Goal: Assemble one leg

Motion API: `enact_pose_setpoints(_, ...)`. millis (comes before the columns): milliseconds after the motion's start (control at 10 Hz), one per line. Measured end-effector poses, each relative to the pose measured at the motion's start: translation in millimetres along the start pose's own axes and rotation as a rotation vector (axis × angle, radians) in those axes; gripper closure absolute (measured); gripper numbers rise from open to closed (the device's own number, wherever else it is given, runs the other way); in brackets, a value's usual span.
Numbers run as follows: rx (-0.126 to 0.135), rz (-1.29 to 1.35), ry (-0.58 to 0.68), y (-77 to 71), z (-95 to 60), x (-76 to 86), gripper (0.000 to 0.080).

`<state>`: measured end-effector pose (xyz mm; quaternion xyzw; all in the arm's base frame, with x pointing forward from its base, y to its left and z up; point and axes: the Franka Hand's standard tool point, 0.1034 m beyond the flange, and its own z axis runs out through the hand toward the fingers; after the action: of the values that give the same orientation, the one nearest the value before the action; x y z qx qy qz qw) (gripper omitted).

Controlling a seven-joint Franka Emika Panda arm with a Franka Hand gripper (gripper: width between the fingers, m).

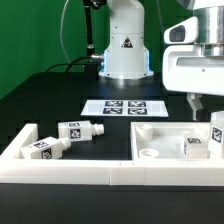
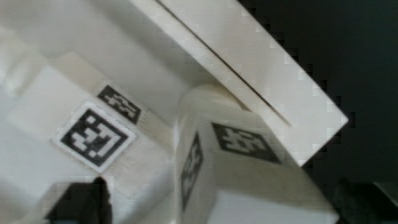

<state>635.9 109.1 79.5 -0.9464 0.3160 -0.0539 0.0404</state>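
Observation:
A white leg (image 1: 216, 130) with square tags stands upright on the wide white panel (image 1: 165, 135) at the exterior view's right edge. My gripper (image 1: 207, 104) hangs just above it, one dark finger (image 1: 193, 100) showing beside the leg's top. In the wrist view the same leg (image 2: 240, 150) fills the space between my fingers (image 2: 80, 200), with a gap of panel (image 2: 45, 90) showing between the finger and the leg. The jaws look open around it. A second leg (image 1: 197, 147) lies on the panel close by.
Two more legs (image 1: 78, 130) (image 1: 45, 148) lie at the exterior view's left inside a low white frame (image 1: 60, 172). The marker board (image 1: 125, 108) lies behind them. The robot base (image 1: 125, 50) stands at the back. The panel has a round hole (image 1: 148, 153).

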Motion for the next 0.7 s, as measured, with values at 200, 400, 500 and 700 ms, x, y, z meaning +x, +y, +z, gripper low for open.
enact_pose_setpoints(200, -0.001, -0.192, 0.001, 0.4, -1.1, 2.3, 0.0151)
enact_pose_setpoints(400, -0.011, -0.407, -0.002, 0.2, 0.1, 1.7, 0.0150)
enact_pose_setpoints(500, -0.014, -0.480, -0.005, -0.3, 0.8, 2.3, 0.0150)
enact_pose_setpoints(700, -0.030, -0.649, -0.008, -2.1, -1.6, 3.8, 0.0150)
